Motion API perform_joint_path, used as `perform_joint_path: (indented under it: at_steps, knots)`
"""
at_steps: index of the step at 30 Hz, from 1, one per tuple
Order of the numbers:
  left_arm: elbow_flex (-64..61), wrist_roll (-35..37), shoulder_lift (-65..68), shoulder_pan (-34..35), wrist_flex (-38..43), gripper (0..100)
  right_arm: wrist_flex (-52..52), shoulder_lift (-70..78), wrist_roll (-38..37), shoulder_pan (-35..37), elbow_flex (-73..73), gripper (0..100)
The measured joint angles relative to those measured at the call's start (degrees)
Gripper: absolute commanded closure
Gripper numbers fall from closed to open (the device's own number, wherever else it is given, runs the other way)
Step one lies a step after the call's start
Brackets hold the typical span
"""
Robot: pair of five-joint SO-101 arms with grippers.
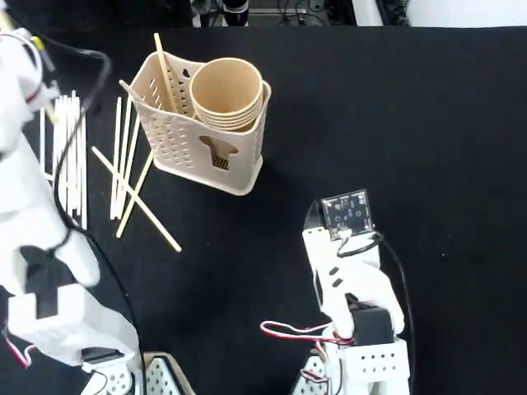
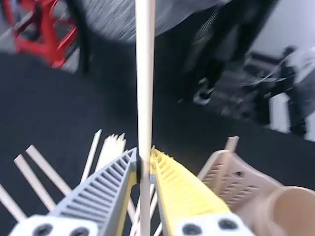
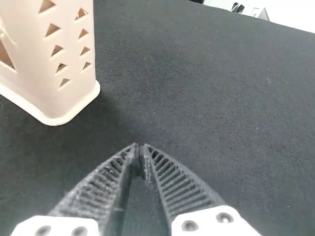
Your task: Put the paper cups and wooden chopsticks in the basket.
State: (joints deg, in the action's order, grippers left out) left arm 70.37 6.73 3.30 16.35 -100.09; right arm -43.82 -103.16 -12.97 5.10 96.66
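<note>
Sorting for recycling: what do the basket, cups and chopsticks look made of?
Basket: likely moulded plastic, matt beige, with regular punched holes. Cups: seemingly paper, tan, thin rolled rims, nested. Chopsticks on the table: probably bare wood, pale, matt, square-cut ends; the chopstick in the left tool looks the same.

**Camera layout: one fixed overhead, two wrist-mounted.**
The high view looks steeply down over the black table [image 1: 412, 123] from well above, with the arm bases at its near edge. The left wrist view sits close behind the left gripper [image 2: 143, 160] and sights along the chopstick [image 2: 144, 73] clamped there, toward the room beyond. The right wrist view sits behind the right gripper [image 3: 140, 147], low, facing the tabletop. All three views take in the basket [image 1: 177, 144]. The high and left wrist views share the loose chopsticks [image 1: 72, 148].
</note>
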Motion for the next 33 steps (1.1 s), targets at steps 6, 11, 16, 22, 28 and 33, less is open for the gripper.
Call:
perform_joint_path:
  at_steps: [6,11,16,22,28,33]
  knots:
    - [0.00,0.00,-1.23,-8.09,0.09,97,0.00,0.00,0.00,0.00,0.00,98.5]
    - [-0.35,0.00,-1.23,-10.81,-0.53,97,0.00,0.00,0.00,0.00,0.00,98.5]
    - [-6.24,0.00,-2.02,-12.31,-0.53,97,0.00,0.00,0.00,0.00,0.00,98.5]
    - [-22.15,0.00,-10.29,-14.77,-0.09,97,0.00,0.00,0.00,0.00,0.00,98.5]
    - [-38.77,0.00,-21.63,-14.77,9.14,97,0.00,0.00,0.00,0.00,0.00,97.8]
    - [-59.78,0.00,-36.22,-14.77,24.35,97,0.00,0.00,0.00,0.00,0.00,97.7]
